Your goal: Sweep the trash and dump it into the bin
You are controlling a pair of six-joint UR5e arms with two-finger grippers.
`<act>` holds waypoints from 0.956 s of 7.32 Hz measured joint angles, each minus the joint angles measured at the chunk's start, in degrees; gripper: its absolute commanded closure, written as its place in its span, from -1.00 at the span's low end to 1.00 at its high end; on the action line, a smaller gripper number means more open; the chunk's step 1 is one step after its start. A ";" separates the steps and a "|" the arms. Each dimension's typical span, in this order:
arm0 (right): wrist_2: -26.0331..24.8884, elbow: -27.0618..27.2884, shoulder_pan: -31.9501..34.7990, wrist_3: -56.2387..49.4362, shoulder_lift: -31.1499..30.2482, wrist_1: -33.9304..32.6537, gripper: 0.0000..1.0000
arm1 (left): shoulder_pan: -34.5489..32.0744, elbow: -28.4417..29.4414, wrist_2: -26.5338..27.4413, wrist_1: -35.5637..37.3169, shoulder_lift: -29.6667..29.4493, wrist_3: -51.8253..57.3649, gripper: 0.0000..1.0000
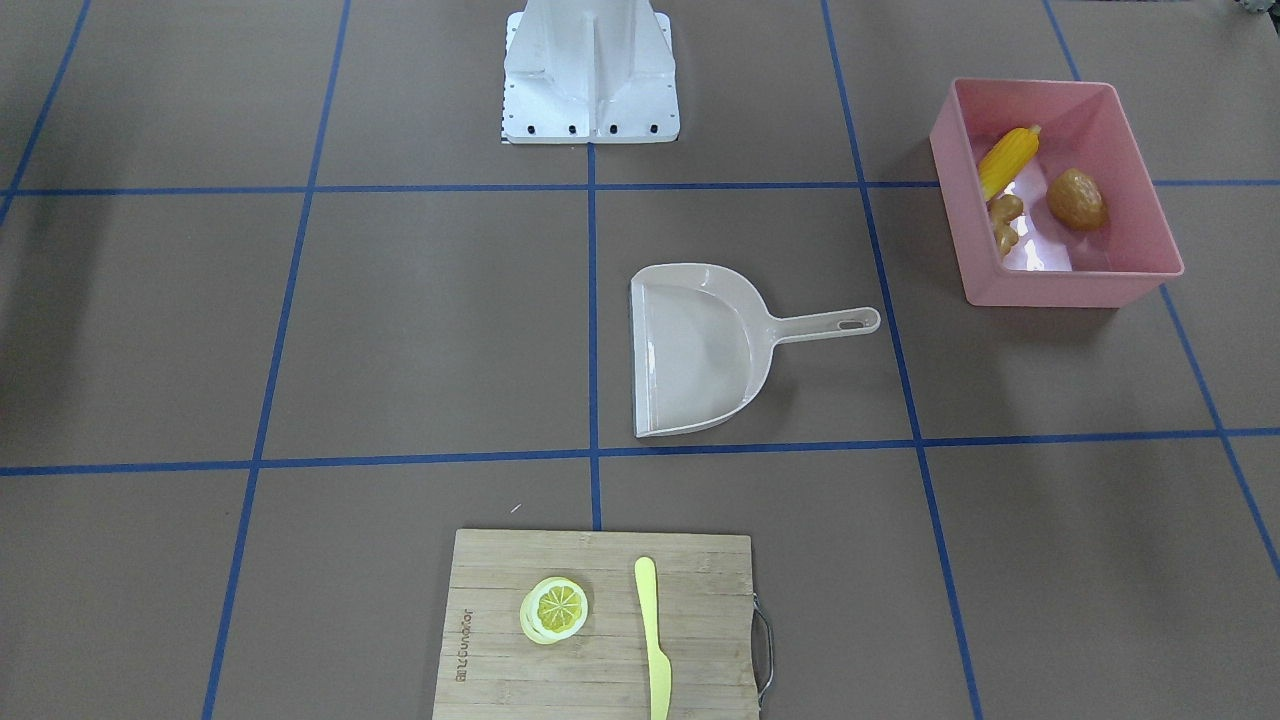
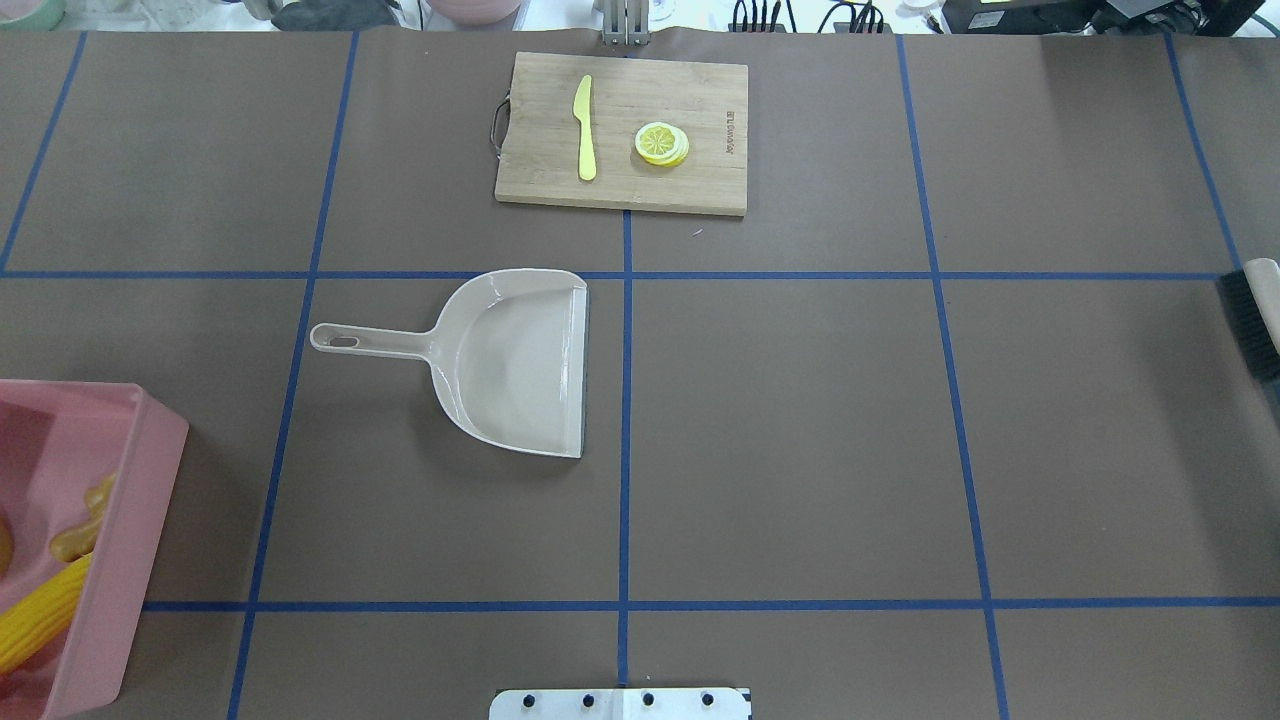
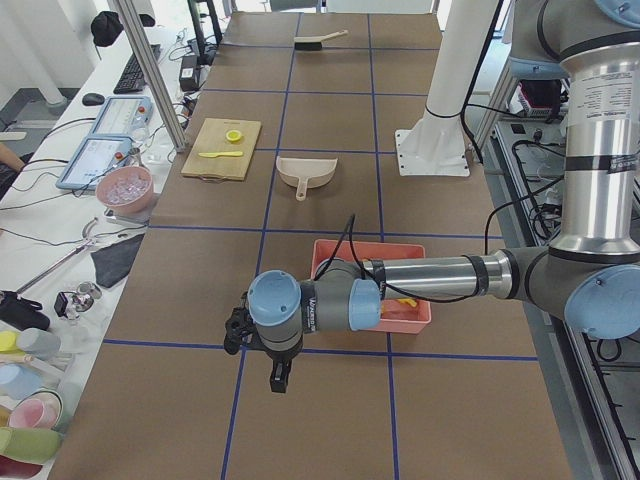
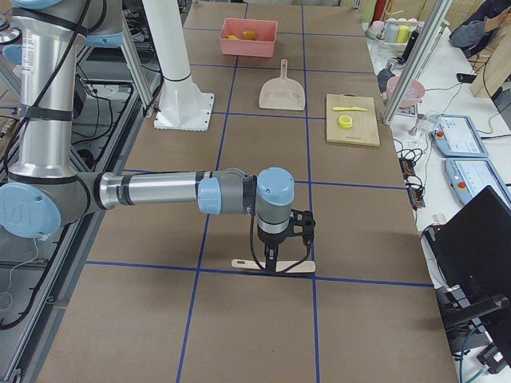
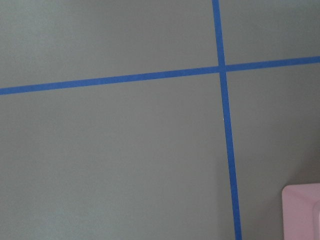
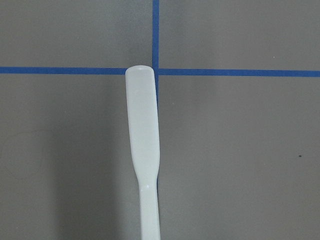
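A pale bamboo cutting board [image 1: 700, 600] with a metal side handle lies at the near edge of the brown papered table [image 1: 400, 330]. On it rest a round yellow lemon slice [image 1: 555, 610] and, near it but not touching, a pale yellow plastic knife [image 1: 652, 630].

Beyond the board, about mid-table, a beige plastic dustpan [image 1: 700, 350] lies flat. Its straight mouth faces the robot's right and its handle points toward the robot's left.

Farther back on the robot's left stands the pink rectangular plastic tub [image 1: 1040, 285], upright, with all the trash inside. The yellow corn cob [image 1: 1008, 160] leans along one long wall. The knobbly tan ginger root [image 1: 1005, 222] lies just beside it at the same wall, and the brown oval potato [image 1: 1077, 199] sits apart on the floor.

Farthest off is the white robot base [image 1: 590, 75].

From the table's ends, the left gripper [image 3: 280, 378] points down over bare table just past the tub. The right gripper [image 4: 275, 257] points down at a pale-handled brush [image 6: 142, 130] lying flat. For both claws the fingers are wide apart.
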 measured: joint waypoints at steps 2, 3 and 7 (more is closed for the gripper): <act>0.00 -0.13 0.02 0.00 0.00 0.00 -1.00 | 1.76 -0.06 0.29 -4.85 -0.91 -6.90 -0.97; 0.00 -0.13 0.01 0.00 0.00 0.00 -1.00 | 3.22 -0.07 0.45 -6.62 -1.23 -10.90 -0.97; 0.24 -0.14 0.00 -0.15 0.02 0.08 -1.00 | 5.06 -0.31 1.69 -7.83 -1.20 -16.37 -0.96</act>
